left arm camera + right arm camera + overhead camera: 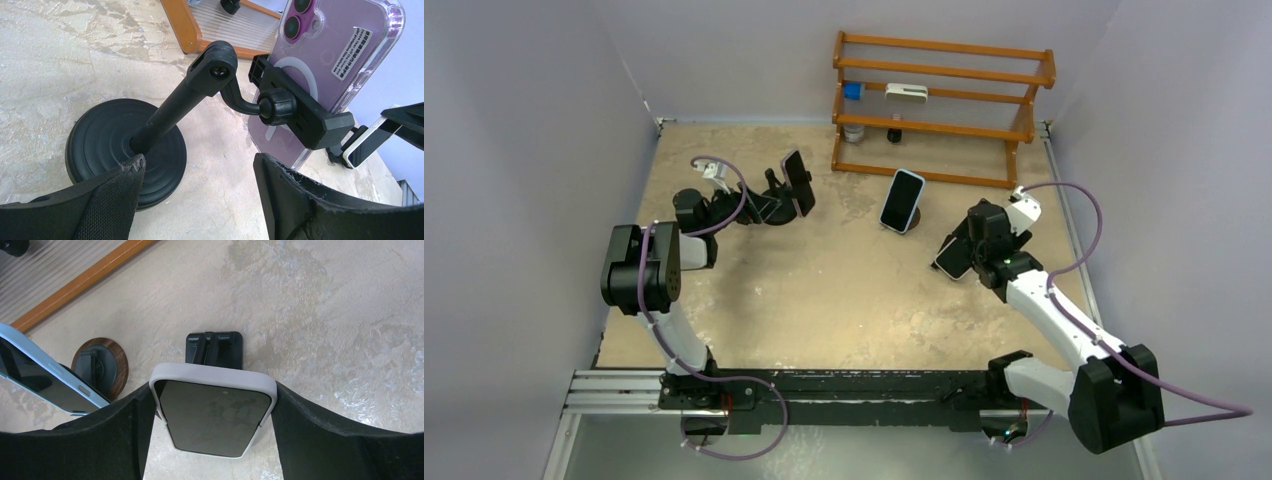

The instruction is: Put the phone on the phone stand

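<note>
My right gripper (961,254) is shut on a phone in a pale grey case (212,415), screen up, and holds it above the table. A small black phone stand (215,347) sits on the table just beyond the phone's top edge. My left gripper (759,208) is open and empty (200,170). Its left finger (107,192) is close to the round base of a black arm stand (125,147). That stand's clamp holds a purple phone in a clear case (340,55).
A light-blue phone (902,199) leans on a round wooden stand (100,367) between the arms. An orange wooden rack (939,105) with small items stands at the back. Grey walls close in left, right and behind.
</note>
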Robot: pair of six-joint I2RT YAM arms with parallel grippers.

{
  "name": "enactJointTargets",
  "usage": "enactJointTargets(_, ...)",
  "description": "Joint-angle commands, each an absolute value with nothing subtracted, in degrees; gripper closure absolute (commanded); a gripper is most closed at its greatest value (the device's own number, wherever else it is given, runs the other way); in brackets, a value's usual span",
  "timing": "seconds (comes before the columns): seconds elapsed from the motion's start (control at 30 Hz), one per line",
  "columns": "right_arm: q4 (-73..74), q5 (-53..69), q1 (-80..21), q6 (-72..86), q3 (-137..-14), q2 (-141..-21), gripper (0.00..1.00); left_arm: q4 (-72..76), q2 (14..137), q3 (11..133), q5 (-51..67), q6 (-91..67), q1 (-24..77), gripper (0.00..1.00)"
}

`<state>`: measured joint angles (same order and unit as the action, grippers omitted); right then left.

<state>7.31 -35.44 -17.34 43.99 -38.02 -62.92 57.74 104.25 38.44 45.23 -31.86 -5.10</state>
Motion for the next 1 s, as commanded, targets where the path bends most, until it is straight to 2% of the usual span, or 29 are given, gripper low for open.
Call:
enactJointTargets(0.0,4.7,-38.4,-17.4,40.4,-40.5,-61.1,0.31,59.3,104.5,40.2,46.1,-30.7,-4.9,0.22)
enactJointTargets(0.4,1.9,-39.4,-20.6,37.5,-41.6,-60.8,0.32,59.2,104.6,40.2,46.1,-30.7,-4.9,0.22)
enactJointTargets(0.97,3.1,-47.8,-27.1,37.0,-43.7,-64.1,0.32,59.4,105.1,40.4,46.3,-30.9,-4.9,0.22)
